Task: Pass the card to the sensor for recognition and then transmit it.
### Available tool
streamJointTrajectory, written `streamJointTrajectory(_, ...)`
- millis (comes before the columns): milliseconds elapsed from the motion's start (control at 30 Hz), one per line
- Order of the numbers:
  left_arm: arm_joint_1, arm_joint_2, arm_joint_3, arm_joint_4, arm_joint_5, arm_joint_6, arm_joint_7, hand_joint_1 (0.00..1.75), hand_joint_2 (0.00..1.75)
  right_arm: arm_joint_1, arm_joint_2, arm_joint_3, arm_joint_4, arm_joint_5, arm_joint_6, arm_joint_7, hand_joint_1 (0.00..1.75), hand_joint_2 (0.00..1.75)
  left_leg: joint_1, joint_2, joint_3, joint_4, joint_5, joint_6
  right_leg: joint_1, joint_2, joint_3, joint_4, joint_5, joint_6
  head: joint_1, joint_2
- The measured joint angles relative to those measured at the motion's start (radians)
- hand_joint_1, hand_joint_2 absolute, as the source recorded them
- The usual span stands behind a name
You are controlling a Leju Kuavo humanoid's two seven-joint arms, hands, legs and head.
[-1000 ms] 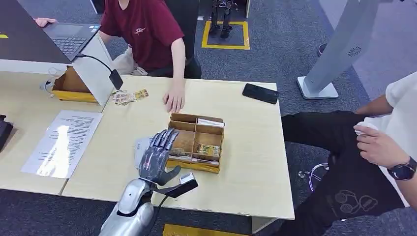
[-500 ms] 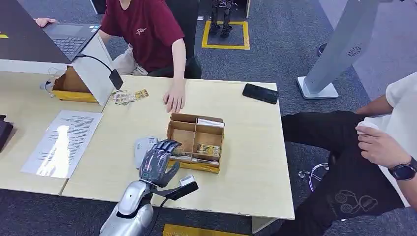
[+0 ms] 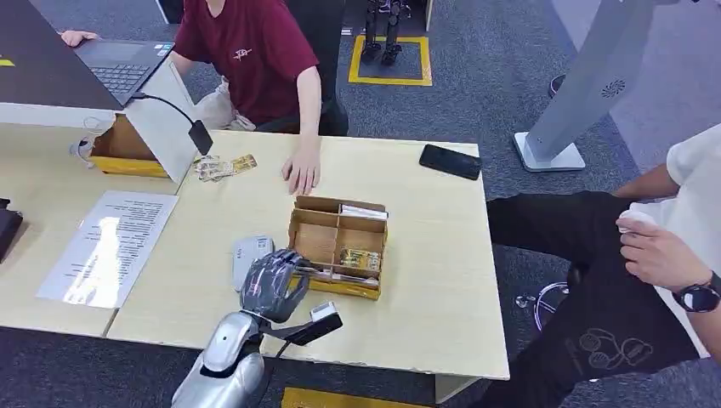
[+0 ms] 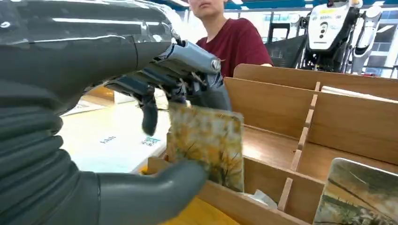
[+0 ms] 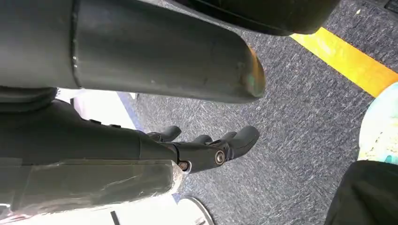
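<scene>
While pinching card point(image 4: 206, 145), left hand point(image 3: 274, 285) at box point(image 3: 338, 246)

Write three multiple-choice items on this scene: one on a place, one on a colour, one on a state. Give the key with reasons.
1. Where does the black phone lie?
A. the table's far right corner
B. inside the wooden box
C. on the printed sheet

2. What colour is the shirt of the person seated across the table?
A. white
B. dark red
C. yellow

3. What is the left hand doing?
A. resting flat
B. pressing the phone
C. pinching a card

Key: 1 A, it lies by the far right edge. 2 B, plain in head view. 3 C, the wrist view shows thumb and fingers on the card over the wooden box.
</scene>
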Motion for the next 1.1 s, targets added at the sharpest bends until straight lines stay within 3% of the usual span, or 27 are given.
streamJointTrajectory(33, 0.001, 0.000, 0.000, -0.001, 0.000, -0.001, 0.000, 1.24, 1.75, 0.000, 0.000, 0.000, 0.000, 0.000, 0.000, 0.000, 0.00, 0.00, 0.000, 0.000, 0.000, 0.000, 0.000, 0.000, 0.000, 0.000, 0.000, 0.000, 0.000, 0.000, 0.000, 0.000)
streamJointTrajectory(67, 0.002, 0.001, 0.000, -0.003, 0.001, -0.001, 0.000, 1.62, 1.75, 0.000, 0.000, 0.000, 0.000, 0.000, 0.000, -0.001, 0.00, 0.00, 0.000, 0.000, 0.000, 0.000, 0.000, 0.000, 0.000, 0.000, 0.000, 0.000, 0.000, 0.000, 0.000, 0.000)
streamJointTrajectory(100, 0.004, 0.001, 0.000, -0.005, 0.001, -0.002, 0.000, 1.75, 1.75, 0.000, 0.000, 0.000, 0.000, 0.000, 0.000, -0.001, 0.00, 0.00, 0.000, 0.000, 0.000, 0.000, 0.000, 0.000, 0.000, 0.000, 0.000, 0.000, 0.000, 0.000, 0.000, 0.000)
streamJointTrajectory(233, 0.007, 0.003, 0.000, -0.010, 0.011, 0.001, -0.003, 1.75, 1.75, 0.000, 0.000, 0.002, -0.001, 0.000, 0.000, -0.002, 0.00, 0.00, 0.000, 0.000, 0.000, 0.000, 0.000, 0.000, 0.000, 0.000, 0.000, 0.000, 0.000, 0.000, 0.000, 0.000)
streamJointTrajectory(467, 0.011, 0.028, 0.004, -0.097, 0.157, -0.061, -0.059, 1.75, 1.75, 0.000, -0.001, 0.002, -0.001, 0.000, 0.000, -0.002, 0.00, 0.00, 0.000, 0.000, 0.000, 0.000, 0.000, 0.000, 0.000, 0.000, 0.000, 0.000, 0.000, 0.000, 0.000, 0.000)
streamJointTrajectory(700, 0.014, 0.066, 0.023, -0.188, 0.172, -0.087, -0.056, 1.75, 1.75, 0.000, -0.002, 0.002, -0.001, 0.000, 0.003, -0.005, 0.00, 0.00, 0.000, 0.000, 0.000, 0.000, 0.000, 0.000, 0.000, 0.000, 0.000, 0.000, 0.000, 0.000, 0.000, 0.000)
streamJointTrajectory(1100, -0.026, 0.075, 0.028, -0.196, 0.220, -0.103, -0.065, 1.75, 1.75, -0.011, -0.003, -0.006, -0.003, 0.000, 0.013, 0.003, 0.00, 0.00, 0.000, 0.000, 0.000, 0.000, 0.000, 0.000, 0.000, 0.000, 0.000, 0.000, 0.000, 0.000, 0.000, 0.000)
